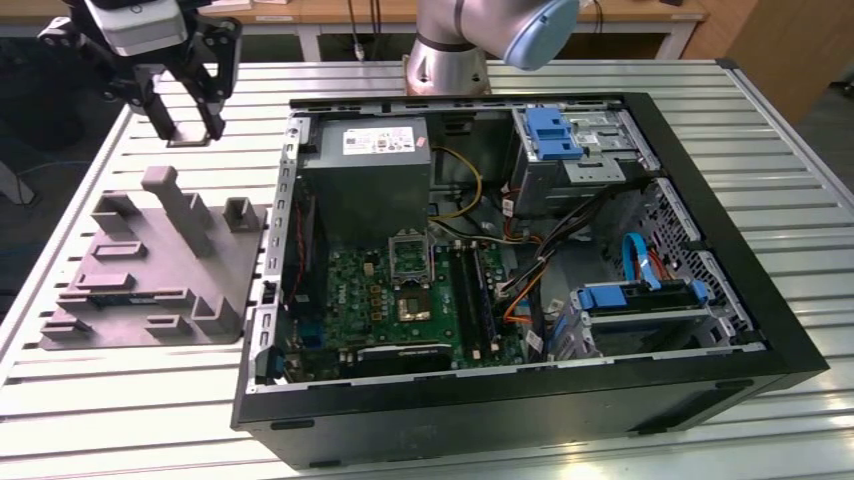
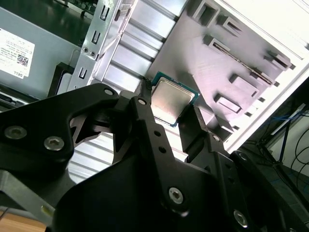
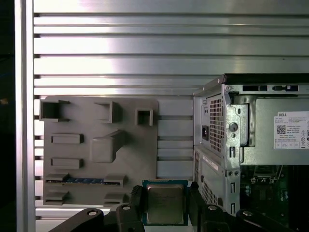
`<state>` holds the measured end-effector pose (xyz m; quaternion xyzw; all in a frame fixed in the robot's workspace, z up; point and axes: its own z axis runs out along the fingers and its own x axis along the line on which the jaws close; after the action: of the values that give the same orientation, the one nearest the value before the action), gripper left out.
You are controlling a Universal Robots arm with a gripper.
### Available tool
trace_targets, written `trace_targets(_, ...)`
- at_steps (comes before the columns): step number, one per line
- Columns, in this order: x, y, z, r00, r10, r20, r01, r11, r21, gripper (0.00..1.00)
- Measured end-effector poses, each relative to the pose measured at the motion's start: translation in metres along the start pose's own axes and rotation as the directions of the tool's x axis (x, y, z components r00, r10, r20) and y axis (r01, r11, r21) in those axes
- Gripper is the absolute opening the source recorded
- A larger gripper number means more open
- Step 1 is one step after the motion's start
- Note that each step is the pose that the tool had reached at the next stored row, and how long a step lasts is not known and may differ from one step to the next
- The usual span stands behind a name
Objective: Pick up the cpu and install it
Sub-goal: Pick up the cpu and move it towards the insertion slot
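Claw (image 3: 166, 205) is clenching on the cpu (image 3: 165, 203): two black fingers (image 3: 137, 198) are pressing its opposite edges, and the pale metal top is facing the camera in both wrist views. In the second wrist view the cpu (image 2: 171, 104) is showing a thin green-blue border around the silver lid, pinched between the claw (image 2: 169, 110) fingers.

In the exterior view the claw (image 1: 187, 125) is hanging in the air over the slatted metal desk (image 1: 134, 400), toward the exterior view's left, past the far end of the grey plastic tray (image 1: 134, 290) and clear of it. The chip itself is too small to make out there. The tray is lying flat on the desk with its upright posts standing, just beside the open computer case (image 1: 721, 370).

Inside the case the green motherboard (image 1: 360, 300) is lying exposed with its square metal-framed socket (image 1: 410, 285) near the middle and the grey power supply (image 1: 360, 190) sitting behind it. The socket is well apart from the claw. The arm's base (image 1: 447, 60) is standing on the desk behind the case.
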<state>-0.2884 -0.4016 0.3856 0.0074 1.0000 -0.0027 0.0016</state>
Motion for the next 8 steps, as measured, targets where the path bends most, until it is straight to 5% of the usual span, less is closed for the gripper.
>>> trace_targets(8,-0.0047,0.0001,0.0000,1.0000,0.000,0.0000,0.000,1.0000,0.0001,0.47)
